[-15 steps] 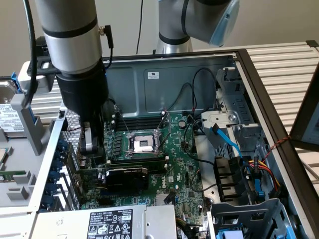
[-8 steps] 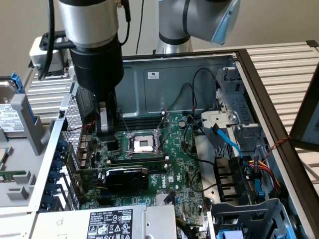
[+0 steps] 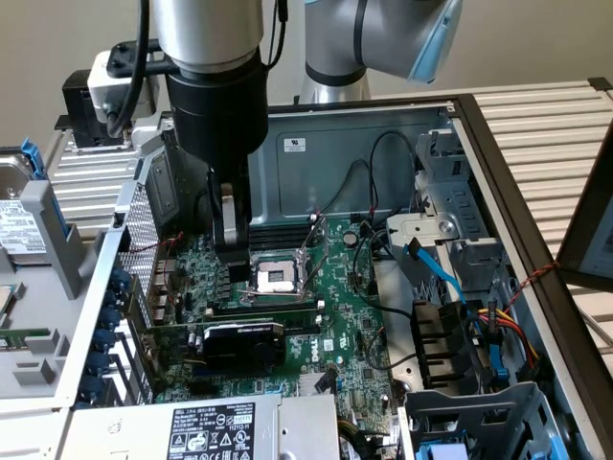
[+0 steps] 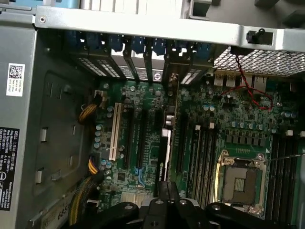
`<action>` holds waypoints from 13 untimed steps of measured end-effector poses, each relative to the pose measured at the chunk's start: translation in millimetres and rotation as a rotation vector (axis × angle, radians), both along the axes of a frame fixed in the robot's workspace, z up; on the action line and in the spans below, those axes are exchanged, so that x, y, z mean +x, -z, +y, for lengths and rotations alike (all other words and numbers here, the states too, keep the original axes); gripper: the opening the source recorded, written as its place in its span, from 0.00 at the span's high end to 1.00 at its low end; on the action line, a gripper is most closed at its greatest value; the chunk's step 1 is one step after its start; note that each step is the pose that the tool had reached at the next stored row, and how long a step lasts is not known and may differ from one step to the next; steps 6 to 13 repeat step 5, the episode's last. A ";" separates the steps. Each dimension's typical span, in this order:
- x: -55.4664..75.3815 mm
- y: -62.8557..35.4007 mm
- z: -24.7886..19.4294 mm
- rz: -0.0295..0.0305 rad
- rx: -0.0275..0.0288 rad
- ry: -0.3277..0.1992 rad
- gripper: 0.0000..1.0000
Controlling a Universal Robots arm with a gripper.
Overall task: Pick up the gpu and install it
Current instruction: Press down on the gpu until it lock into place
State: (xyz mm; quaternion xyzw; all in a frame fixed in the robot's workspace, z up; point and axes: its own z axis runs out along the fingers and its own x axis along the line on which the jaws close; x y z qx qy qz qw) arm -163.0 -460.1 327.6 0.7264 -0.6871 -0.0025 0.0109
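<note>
Standing on edge in its motherboard (image 3: 335, 287) slot, the gpu (image 3: 244, 340) looks installed, which fits the tool (image 3: 230, 235) hovering above it, shut on nothing.

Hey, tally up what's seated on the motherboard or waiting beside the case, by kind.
gpu, standing in a motherboard slot: 1
Empty processor socket: 1
Hard drive outside the case: 1
Total: 3

Even, soft light; perhaps slight blur
</note>
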 end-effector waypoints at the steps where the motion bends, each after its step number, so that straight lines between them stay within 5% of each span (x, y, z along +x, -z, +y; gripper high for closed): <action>1: 0.0 0.0 0.0 0.0000 0.0000 0.000 0.89; 13: 0.0 0.0 0.0 0.0001 -0.0001 0.000 0.89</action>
